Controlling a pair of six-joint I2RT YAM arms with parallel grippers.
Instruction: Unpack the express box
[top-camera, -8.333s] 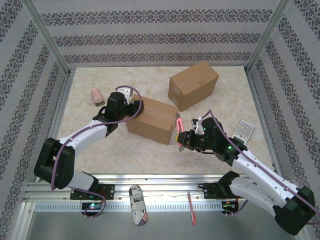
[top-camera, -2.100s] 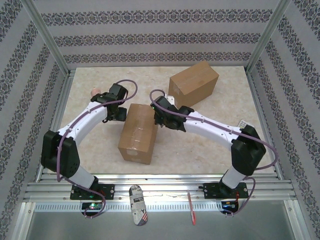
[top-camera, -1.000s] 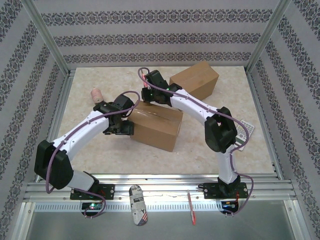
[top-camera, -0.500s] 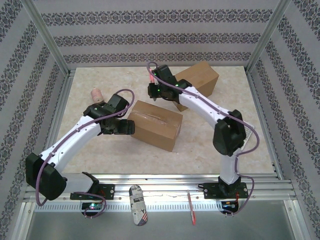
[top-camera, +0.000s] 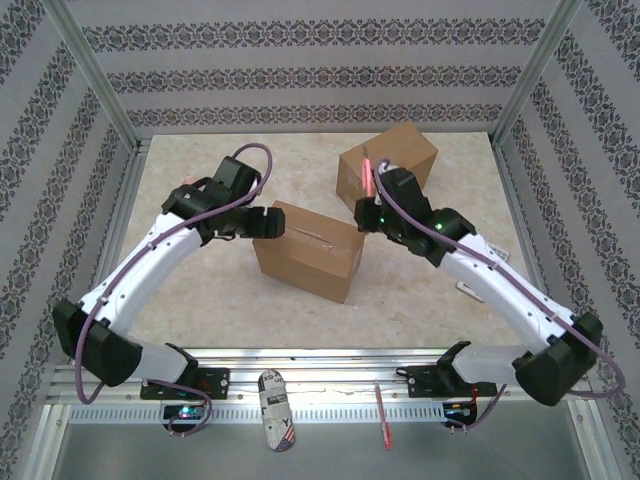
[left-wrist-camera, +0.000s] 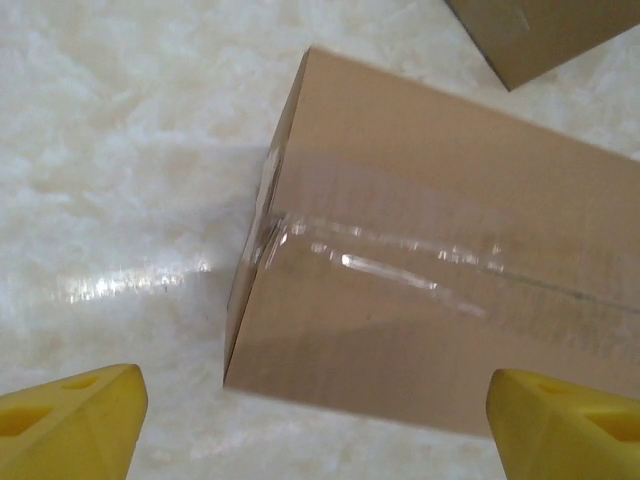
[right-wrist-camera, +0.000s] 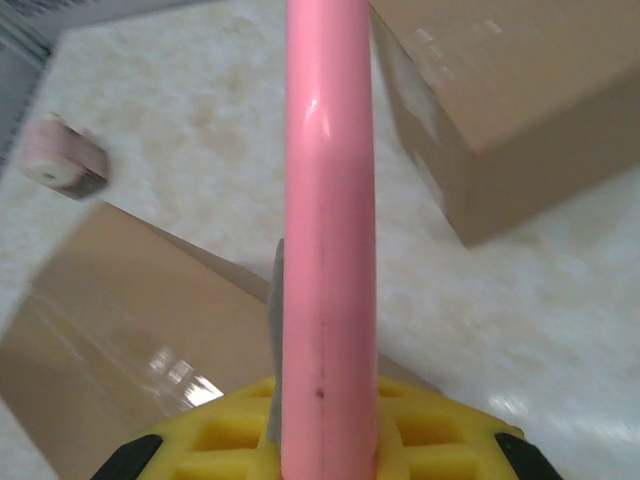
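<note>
The express box (top-camera: 308, 250) is brown cardboard with clear tape along its top seam (left-wrist-camera: 400, 265), lying mid-table. My left gripper (top-camera: 262, 222) is open at the box's left end, its yellow fingertips (left-wrist-camera: 70, 415) standing wide on either side of that end without touching it. My right gripper (top-camera: 373, 207) hovers just past the box's far right corner, shut on a pink utility knife (top-camera: 367, 178). In the right wrist view the knife (right-wrist-camera: 328, 200) rises straight up out of the yellow pads (right-wrist-camera: 220, 440), with the box (right-wrist-camera: 120, 330) below on the left.
A second sealed cardboard box (top-camera: 388, 168) stands behind the right gripper. A pink roll (right-wrist-camera: 62, 158) lies at the far left of the table. A small patterned object (top-camera: 275, 410) and a red pen (top-camera: 383, 415) rest on the front rail.
The right arm swung from the box's far left side over to its right, carrying the knife. The left gripper lifted slightly at the box's left end and opened wider.
</note>
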